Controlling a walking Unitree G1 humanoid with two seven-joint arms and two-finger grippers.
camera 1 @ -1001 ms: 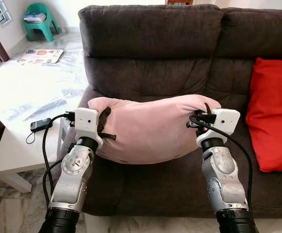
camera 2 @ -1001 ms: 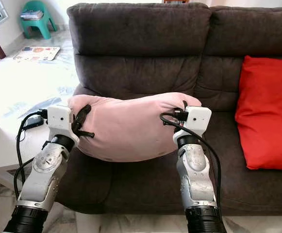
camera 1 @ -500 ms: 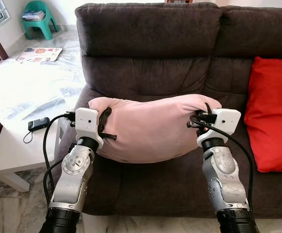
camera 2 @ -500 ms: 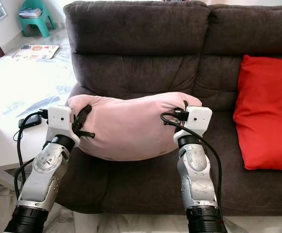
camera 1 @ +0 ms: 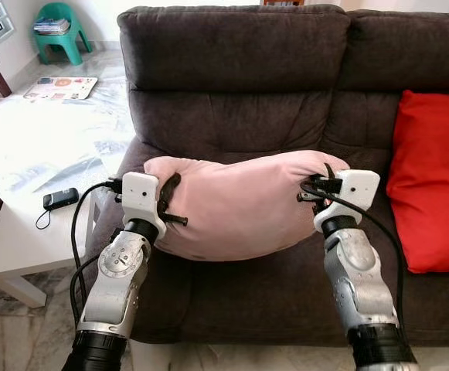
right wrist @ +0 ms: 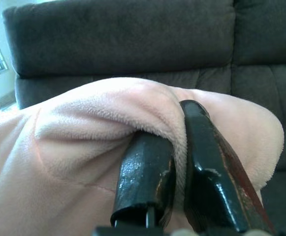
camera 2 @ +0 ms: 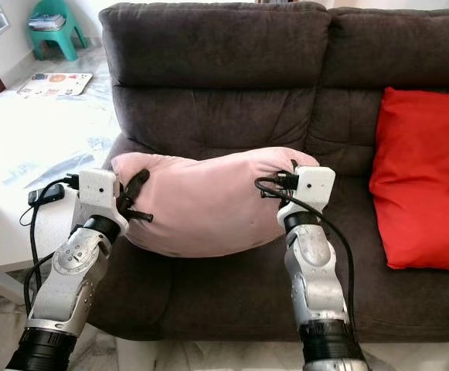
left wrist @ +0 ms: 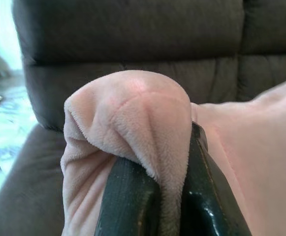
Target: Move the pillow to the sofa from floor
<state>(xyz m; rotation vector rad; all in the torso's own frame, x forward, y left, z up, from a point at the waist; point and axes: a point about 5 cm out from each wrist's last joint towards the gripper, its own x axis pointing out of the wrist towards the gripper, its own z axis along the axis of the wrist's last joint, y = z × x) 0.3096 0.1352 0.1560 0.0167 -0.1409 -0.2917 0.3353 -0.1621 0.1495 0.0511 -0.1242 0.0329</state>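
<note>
Pillow [camera 1: 239, 205] stays pinched by both hands; sofa [camera 1: 232, 85] no nearer.

Plush, fleecy pillow [camera 1: 239, 205]; matt, perhaps suede-like sofa [camera 1: 232, 93].

This is a living room in a home: a dark brown sofa [camera 1: 286, 93] with a red cushion [camera 1: 431, 182], a white bench [camera 1: 31, 201] beside it, a green plastic stool [camera 1: 58, 31] on the tiled floor [camera 1: 108, 66].

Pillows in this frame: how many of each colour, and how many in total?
Pink pillow, pinched by the left claw and right claw: 1
Red pillow on the sofa: 1
Total: 2
</note>
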